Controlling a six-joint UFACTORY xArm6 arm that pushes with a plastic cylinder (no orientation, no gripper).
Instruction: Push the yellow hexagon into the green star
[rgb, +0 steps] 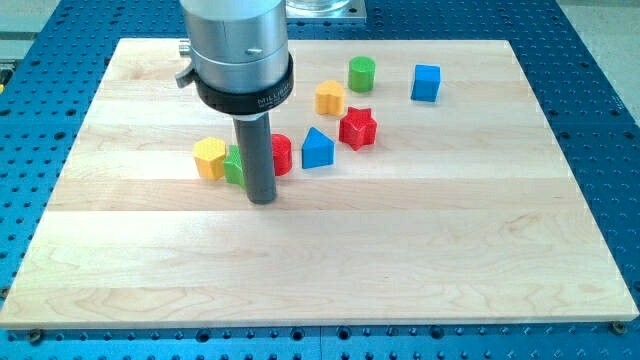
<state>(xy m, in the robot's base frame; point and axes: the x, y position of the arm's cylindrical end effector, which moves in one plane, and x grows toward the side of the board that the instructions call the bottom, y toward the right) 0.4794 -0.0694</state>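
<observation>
Though planted on bare wood just on the bottom-edge side of the green star (234, 165), hides most of that star behind the rod, with my tip (262, 200) resting apart from every block. No jaws to open or shut: a plain rod, holding nothing.

In the one camera view: yellow hexagon (209, 157) toward the left edge, seemingly touching the star's left side, though the rod covers too much of the star to be sure. Red cylinder (281, 153) just beside the star on the other side, half covered as well. Then, curving toward the top right corner: blue triangular block (317, 148), red star (358, 128), yellow heart-like block (330, 97), green cylinder (361, 73), blue cube (426, 82).

Probably placed here as a way round the row, since a push into the star calls for a start from the hexagon's left.

Open room: wide bare table (400, 250) along the whole bottom edge and down the left edge, so plenty of space to swing round below the hexagon. Tight on the star's right, with the red cylinder likely to be shoved along.
</observation>
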